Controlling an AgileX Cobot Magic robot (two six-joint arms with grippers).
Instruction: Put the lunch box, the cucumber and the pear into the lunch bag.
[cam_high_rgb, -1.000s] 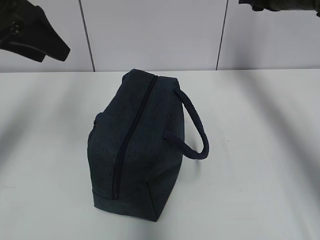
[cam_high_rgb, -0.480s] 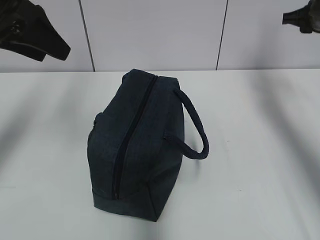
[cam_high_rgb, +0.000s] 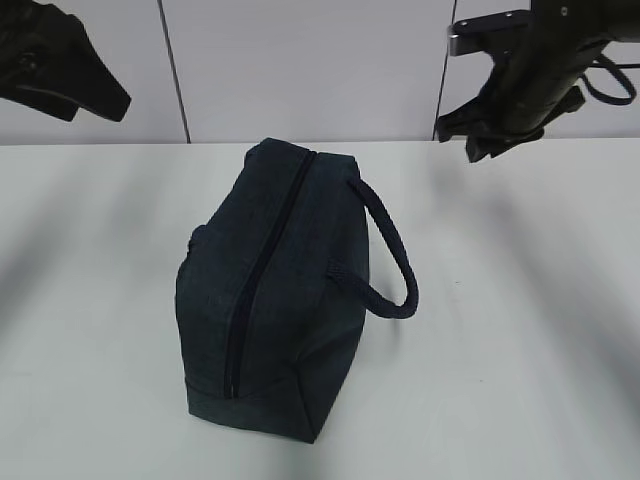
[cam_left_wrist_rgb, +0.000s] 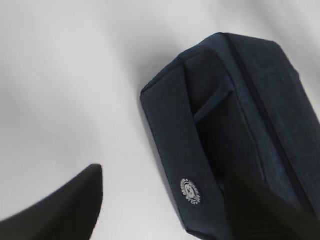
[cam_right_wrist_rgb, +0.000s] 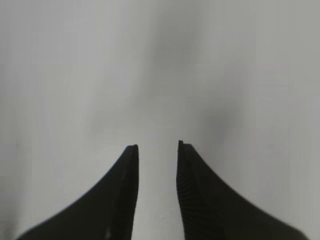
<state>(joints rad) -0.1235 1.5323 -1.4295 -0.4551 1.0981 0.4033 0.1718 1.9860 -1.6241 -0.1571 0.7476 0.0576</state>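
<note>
The dark navy lunch bag (cam_high_rgb: 290, 300) stands on the white table, its top zipper (cam_high_rgb: 262, 270) shut and its loop handle (cam_high_rgb: 392, 255) hanging to the right. It also shows in the left wrist view (cam_left_wrist_rgb: 240, 115), with a round white logo (cam_left_wrist_rgb: 190, 191) on its side. The lunch box, the cucumber and the pear are out of view. My left gripper (cam_high_rgb: 75, 70) hangs high at the far left, open wide and empty (cam_left_wrist_rgb: 167, 172), left of the bag. My right gripper (cam_high_rgb: 485, 135) hangs high behind the bag's right side, jaws a little apart and empty (cam_right_wrist_rgb: 156, 145).
The white table (cam_high_rgb: 520, 350) runs to a pale panelled wall (cam_high_rgb: 300, 70) at the back. Soft arm shadows lie on the table on both sides of the bag. The right wrist view shows only bare white surface (cam_right_wrist_rgb: 160, 75).
My right arm has come down and leftward into view at the top right. My left gripper has shifted slightly left. The bag has not moved.
</note>
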